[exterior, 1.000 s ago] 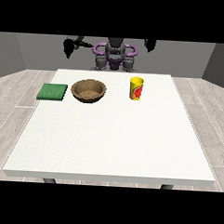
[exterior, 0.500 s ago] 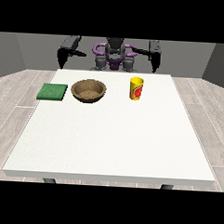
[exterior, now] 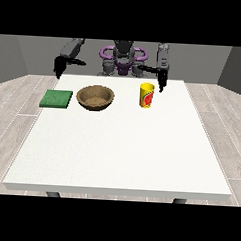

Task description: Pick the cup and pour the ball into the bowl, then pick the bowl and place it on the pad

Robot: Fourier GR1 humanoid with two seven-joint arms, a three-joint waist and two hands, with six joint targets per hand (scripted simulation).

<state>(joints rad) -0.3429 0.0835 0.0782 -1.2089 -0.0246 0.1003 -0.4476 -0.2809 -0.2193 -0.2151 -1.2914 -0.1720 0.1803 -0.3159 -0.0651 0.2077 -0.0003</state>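
A yellow cup (exterior: 147,95) with a red mark stands upright on the white table (exterior: 121,142), a little right of the middle of its back part. A brown bowl (exterior: 95,97) sits left of it, and a flat green pad (exterior: 56,98) lies further left. No ball shows from this view. The hand at the view's right (exterior: 161,83) hangs just right of the cup and slightly behind it, apart from it. The hand at the view's left (exterior: 58,68) hangs above the table's far left corner, behind the pad. Neither hand holds anything.
The robot's torso (exterior: 123,60) stands behind the table's far edge. The table's near half stretches towards the camera. Grey plank floor surrounds the table.
Both arms have swung forward and down from raised, spread positions. The hand at the view's right has come down beside the cup; the other has dropped towards the table's far left corner.
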